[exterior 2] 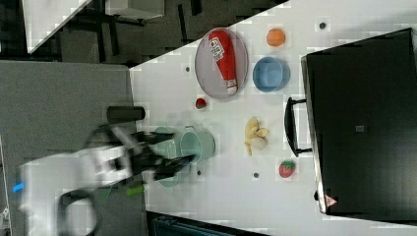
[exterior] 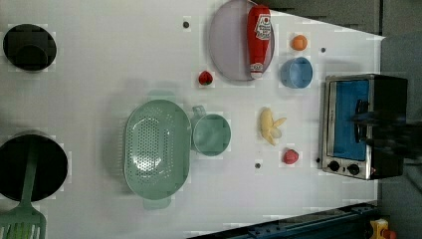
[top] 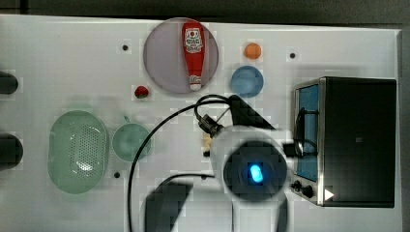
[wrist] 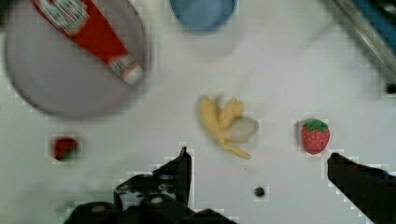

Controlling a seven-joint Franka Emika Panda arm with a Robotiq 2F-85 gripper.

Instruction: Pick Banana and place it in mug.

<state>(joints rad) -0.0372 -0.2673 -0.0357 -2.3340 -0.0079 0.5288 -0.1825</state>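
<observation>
The banana is a pale yellow, partly peeled toy lying on the white table. In the wrist view it sits just beyond my fingertips and apart from them. My gripper hangs above the table, open, with nothing between its fingers. The banana lies between the mug and the toaster oven in the left view. In the top view my arm covers most of the banana. The teal-green mug stands upright and empty beside the colander.
A red strawberry lies close to the banana, and another lies near the grey plate with the ketchup bottle on it. A blue bowl and an orange ball are further back. Black pots stand at the left view's left.
</observation>
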